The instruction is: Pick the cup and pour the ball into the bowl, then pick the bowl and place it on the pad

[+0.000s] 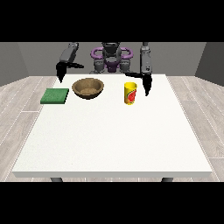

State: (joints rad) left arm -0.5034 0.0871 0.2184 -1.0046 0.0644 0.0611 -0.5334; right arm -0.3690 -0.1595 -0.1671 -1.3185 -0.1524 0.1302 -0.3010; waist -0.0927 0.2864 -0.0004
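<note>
A yellow cup (130, 93) with a red mark stands upright on the white table (113, 135), right of centre at the back. The ball is hidden from this view. A brown wooden bowl (88, 88) sits to the cup's left. Further left, a flat green pad (55, 96) lies near the table's left edge. The hand at the view's right (145, 84) hangs just right of the cup, fingers straight and pointing down, thumb stretched toward the cup's rim, apart from it. The hand at the view's left (62, 70) hovers above and behind the pad, fingers straight, holding nothing.
The robot's torso (111, 59) stands behind the table's far edge. A wide stretch of bare white tabletop runs from the objects to the near edge. Grey wood floor surrounds the table.
</note>
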